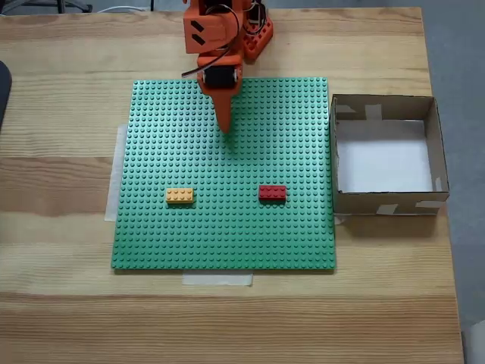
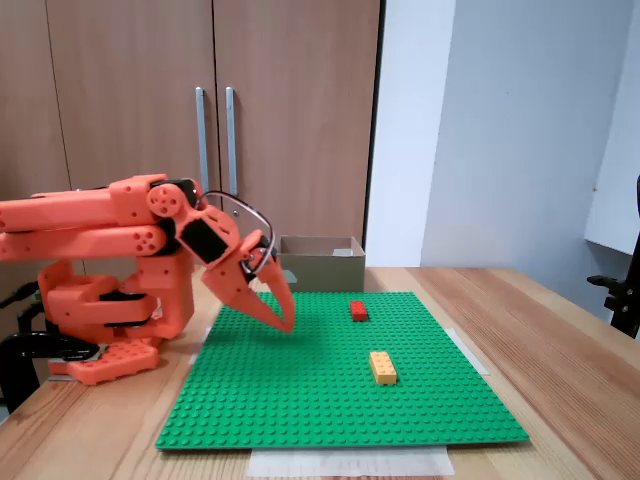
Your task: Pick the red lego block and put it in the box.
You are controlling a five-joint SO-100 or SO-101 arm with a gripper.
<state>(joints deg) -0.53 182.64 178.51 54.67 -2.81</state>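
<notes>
Nothing done yet; red lego block (image 1: 272, 193) sits on the green baseplate (image 1: 151, 227), well apart from the end effector (image 1: 225, 125), which is closed and empty; box (image 1: 385, 205) empty; grasp and transfer remain.

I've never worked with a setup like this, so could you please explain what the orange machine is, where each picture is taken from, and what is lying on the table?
The orange machine is a small robot arm standing on a wooden table. Its pointed tip is the end effector, the two-finger part that grasps things. It hangs above the green studded baseplate and holds nothing; its fingers are shut.

One fixed view looks straight down on the table. The other stands at table height, to the side, with the arm on its left.

On the baseplate lie two small bricks, apart from each other: the red brick and an orange-yellow brick. Beside the baseplate stands an open cardboard box, empty inside.
</notes>
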